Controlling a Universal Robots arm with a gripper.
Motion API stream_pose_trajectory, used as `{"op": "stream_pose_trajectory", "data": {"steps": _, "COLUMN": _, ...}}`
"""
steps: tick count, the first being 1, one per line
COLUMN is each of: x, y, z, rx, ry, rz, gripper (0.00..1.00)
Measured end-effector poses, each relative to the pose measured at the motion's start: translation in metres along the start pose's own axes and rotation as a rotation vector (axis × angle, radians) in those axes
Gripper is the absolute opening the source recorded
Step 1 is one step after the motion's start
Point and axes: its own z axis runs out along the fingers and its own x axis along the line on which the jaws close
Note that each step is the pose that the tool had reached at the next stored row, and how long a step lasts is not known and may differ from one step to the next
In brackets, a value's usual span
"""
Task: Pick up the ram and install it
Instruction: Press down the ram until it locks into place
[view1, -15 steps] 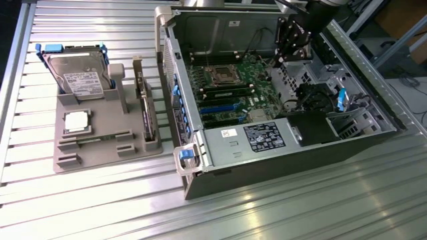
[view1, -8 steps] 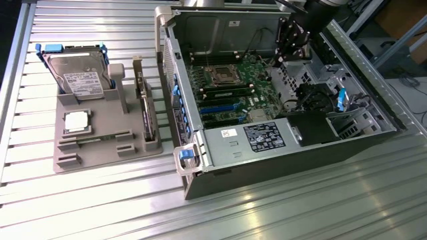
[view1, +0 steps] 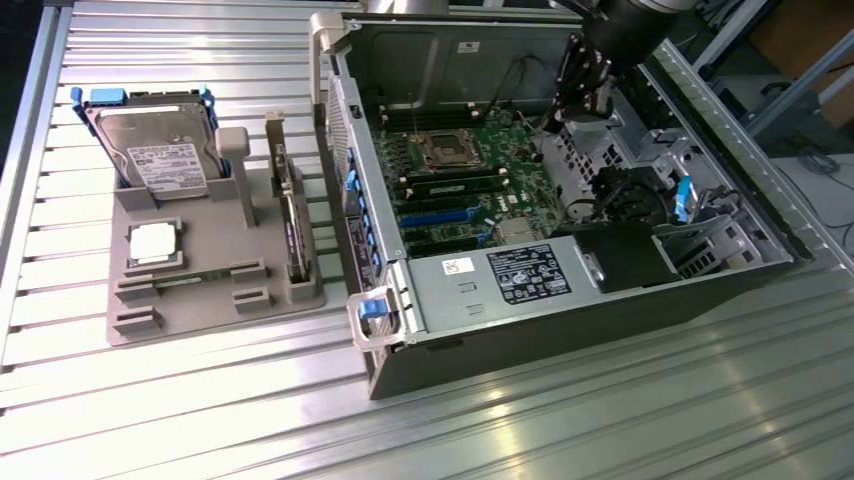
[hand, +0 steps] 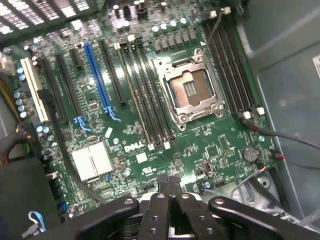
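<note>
The open case (view1: 561, 250) leaves me free room overhead, at the edge of the motherboard (hand: 150, 125). My claw (hand: 170, 181) hangs there clenched and empty. The ram (view1: 187, 281), I think, still sits in the tray (view1: 134, 330) far left: nothing picked.

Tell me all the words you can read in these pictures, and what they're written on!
"DELL": white letters on the green motherboard inside the open computer case.
Black label on the silver power supply box: too small to read.
White label on the silver hard drive: too blurred to read.
</note>
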Motion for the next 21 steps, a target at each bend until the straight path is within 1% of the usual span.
{"op": "stream_pose_trajectory", "data": {"steps": 2, "x": 0.0, "y": 0.0, "z": 0.0, "rx": 0.0033, "ry": -0.0064, "rz": 0.076, "gripper": 0.1}}
{"op": "stream_pose_trajectory", "data": {"steps": 4, "x": 0.0, "y": 0.0, "z": 0.0, "rx": 0.0061, "ry": -0.0119, "rz": 0.141, "gripper": 0.1}}
{"op": "stream_pose_trajectory", "data": {"steps": 6, "x": 0.0, "y": 0.0, "z": 0.0, "rx": 0.0083, "ry": -0.0161, "rz": 0.191, "gripper": 0.1}}
{"op": "stream_pose_trajectory", "data": {"steps": 7, "x": 0.0, "y": 0.0, "z": 0.0, "rx": 0.009, "ry": -0.0175, "rz": 0.207, "gripper": 0.1}}
{"op": "stream_pose_trajectory", "data": {"steps": 8, "x": 0.0, "y": 0.0, "z": 0.0001, "rx": 0.0111, "ry": -0.0218, "rz": 0.257, "gripper": 0.1}}
{"op": "stream_pose_trajectory", "data": {"steps": 9, "x": 0.0, "y": 0.0, "z": 0.0001, "rx": 0.0128, "ry": -0.0249, "rz": 0.294, "gripper": 0.1}}
{"op": "stream_pose_trajectory", "data": {"steps": 11, "x": 0.0, "y": 0.0, "z": 0.0001, "rx": 0.0152, "ry": -0.0297, "rz": 0.351, "gripper": 0.1}}
{"op": "stream_pose_trajectory", "data": {"steps": 12, "x": 0.0, "y": 0.0, "z": 0.0002, "rx": 0.0175, "ry": -0.0342, "rz": 0.404, "gripper": 0.1}}
{"op": "stream_pose_trajectory", "data": {"steps": 14, "x": 0.0, "y": 0.0, "z": 0.0002, "rx": 0.0206, "ry": -0.0401, "rz": 0.475, "gripper": 0.1}}
{"op": "stream_pose_trajectory", "data": {"steps": 16, "x": 0.0, "y": 0.0, "z": 0.0003, "rx": 0.023, "ry": -0.0448, "rz": 0.53, "gripper": 0.1}}
{"op": "stream_pose_trajectory", "data": {"steps": 21, "x": 0.0, "y": 0.0, "z": 0.0004, "rx": 0.0313, "ry": -0.061, "rz": 0.722, "gripper": 0.1}}
